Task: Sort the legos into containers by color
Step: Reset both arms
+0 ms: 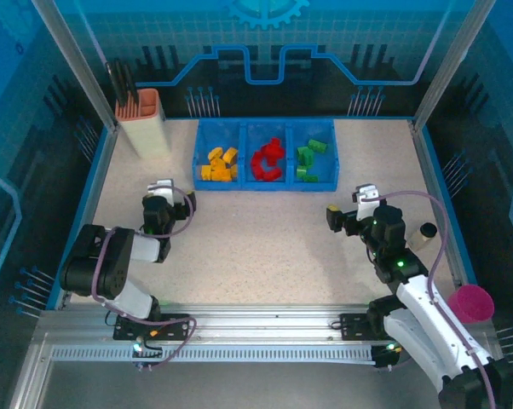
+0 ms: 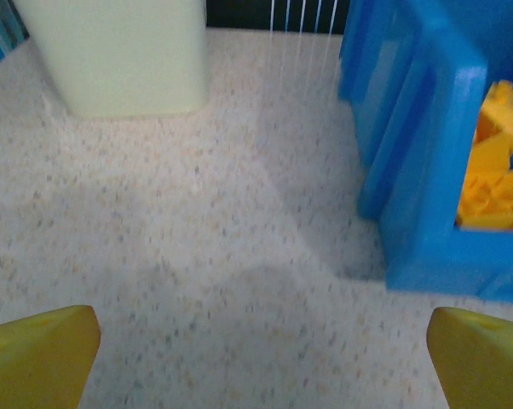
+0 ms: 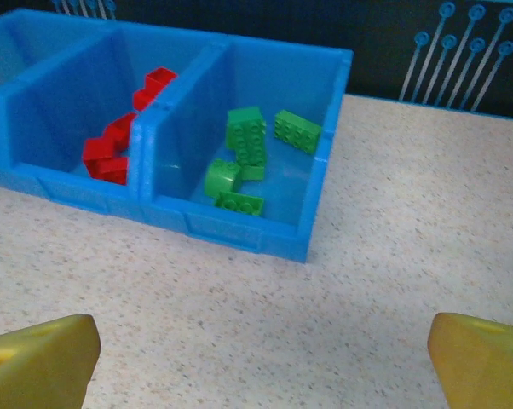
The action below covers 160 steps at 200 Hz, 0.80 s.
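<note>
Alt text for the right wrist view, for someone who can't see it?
Green legos lie in the end compartment of the blue tray, red legos in the one beside it. The right gripper hangs open and empty over the speckled table.

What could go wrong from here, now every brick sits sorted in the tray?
The open left gripper sits close to a corner of the tray; swinging right might shove it and spill the yellow bricks. The right arm bends near the pink cup; pulling back could topple it.

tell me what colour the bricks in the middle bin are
Red; the bricks show best from the top camera.
</note>
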{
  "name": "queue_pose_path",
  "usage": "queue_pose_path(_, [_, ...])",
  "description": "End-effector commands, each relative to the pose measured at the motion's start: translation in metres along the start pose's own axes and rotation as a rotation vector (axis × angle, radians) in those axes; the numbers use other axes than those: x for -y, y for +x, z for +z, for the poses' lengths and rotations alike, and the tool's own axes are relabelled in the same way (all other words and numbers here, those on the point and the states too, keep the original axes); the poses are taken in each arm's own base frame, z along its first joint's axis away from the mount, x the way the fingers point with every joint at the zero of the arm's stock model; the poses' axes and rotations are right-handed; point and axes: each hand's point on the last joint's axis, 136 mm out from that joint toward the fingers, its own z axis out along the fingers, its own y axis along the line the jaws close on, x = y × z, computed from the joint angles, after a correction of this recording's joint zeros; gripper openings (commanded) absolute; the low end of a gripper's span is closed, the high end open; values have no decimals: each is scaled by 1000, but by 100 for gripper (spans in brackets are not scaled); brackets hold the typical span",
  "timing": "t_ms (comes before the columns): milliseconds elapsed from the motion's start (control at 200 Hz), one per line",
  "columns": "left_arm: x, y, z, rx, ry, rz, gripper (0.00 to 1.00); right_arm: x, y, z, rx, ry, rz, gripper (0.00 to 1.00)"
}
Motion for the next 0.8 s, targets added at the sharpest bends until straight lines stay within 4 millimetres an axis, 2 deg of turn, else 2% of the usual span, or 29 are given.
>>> queue_pose_path(0, [2, -13, 3, 31, 17, 2, 99, 22, 3, 5, 9, 119, -11, 100])
queue_pose_path(100, [2, -13, 3, 33, 19, 2, 99, 37, 6, 16, 57, 191, -2, 100])
queue_pose_path(175, [4, -12, 3, 31, 25, 11, 99, 57, 14, 27, 84, 231, 74, 100])
queue_pose_path(290, [4, -13, 3, 32, 27, 11, 99, 70, 23, 42, 149, 246, 90, 100])
queue_pose_path(455, [4, -12, 3, 29, 28, 10, 99, 63, 38, 67, 77, 188, 58, 100])
queue_pose_path(635, [5, -12, 3, 29, 29, 10, 99, 57, 27, 79, 172, 148, 13, 100])
queue_pose_path(796, [5, -13, 3, 30, 31, 10, 100, 45, 42, 102, 192, 77, -40, 100])
